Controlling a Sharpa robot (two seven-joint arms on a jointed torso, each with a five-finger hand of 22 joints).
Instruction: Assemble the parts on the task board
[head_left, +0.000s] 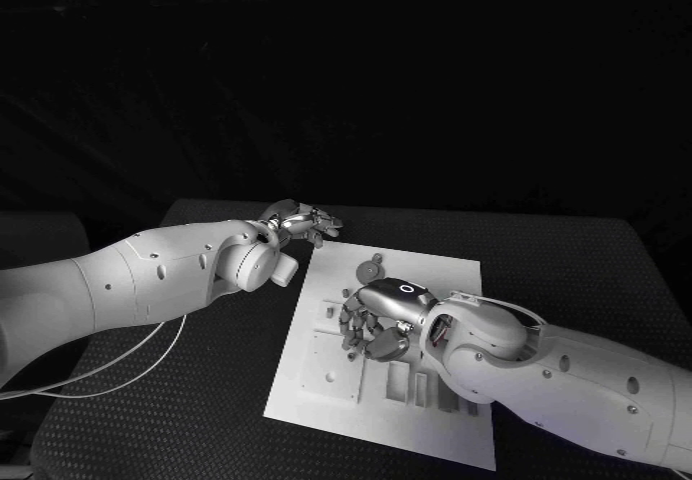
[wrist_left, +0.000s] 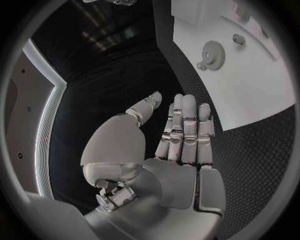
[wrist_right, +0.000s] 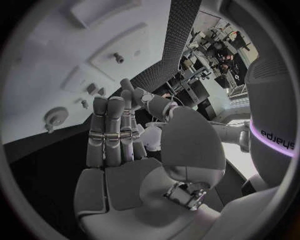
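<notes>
Task board (head_left: 433, 275): where the black worktop (head_left: 577, 260) is widest, lying flat with a gear (wrist_left: 212, 54) on it.
Left hand (head_left: 300, 222): fingers apart, empty, beside the board.
Right hand (head_left: 378, 325): over the board, fingers curled, most likely holding something.

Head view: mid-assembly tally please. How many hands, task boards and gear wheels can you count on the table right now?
Hands: 2, the left hand beside the board and the right hand over it
Task board: 1
Gear wheel: 1, lying on the board's far part
Total: 4
</notes>
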